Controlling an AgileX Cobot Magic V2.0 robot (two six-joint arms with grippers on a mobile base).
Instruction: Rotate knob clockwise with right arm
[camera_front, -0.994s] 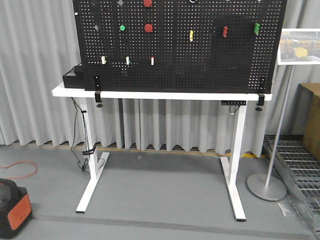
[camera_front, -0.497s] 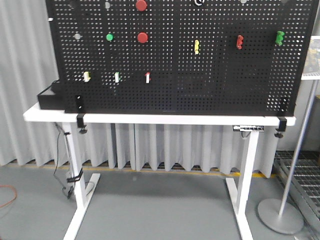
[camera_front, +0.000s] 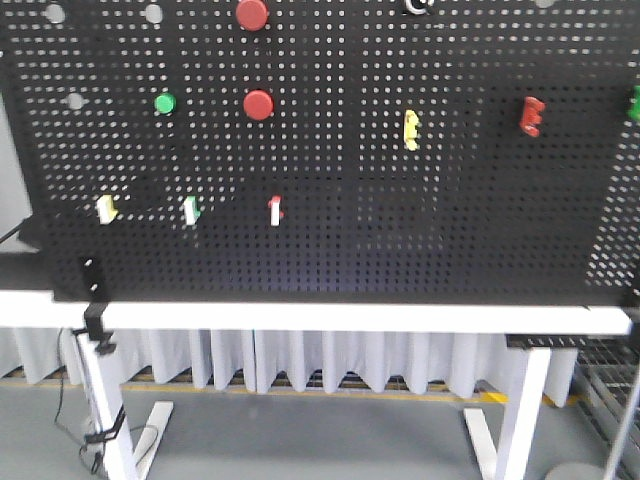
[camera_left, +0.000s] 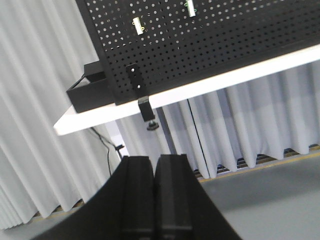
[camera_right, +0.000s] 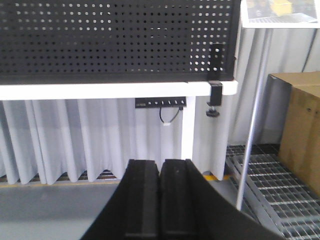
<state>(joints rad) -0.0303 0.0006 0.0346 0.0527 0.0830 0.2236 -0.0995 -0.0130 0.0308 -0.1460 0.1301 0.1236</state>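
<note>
The knob (camera_front: 417, 5) is a small black round knob with a whitish ring, cut off by the top edge of the front view, high on the black pegboard (camera_front: 330, 250). My right gripper (camera_right: 160, 163) is shut and empty. It hangs low in front of the table's right end, far below the knob. My left gripper (camera_left: 155, 160) is shut and empty, low before the table's left end. Neither gripper shows in the front view.
On the pegboard are two red round buttons (camera_front: 258, 104), a green button (camera_front: 165, 103), a pale yellow toggle (camera_front: 411, 129), a red toggle (camera_front: 531, 116) and small switches (camera_front: 275, 209). The board stands clamped on a white table (camera_front: 350, 318). A cardboard box (camera_right: 300, 120) and a sign pole (camera_right: 255, 115) stand at the right.
The front view has come much closer to the pegboard. The board now fills most of the frame and the floor still shows along the bottom.
</note>
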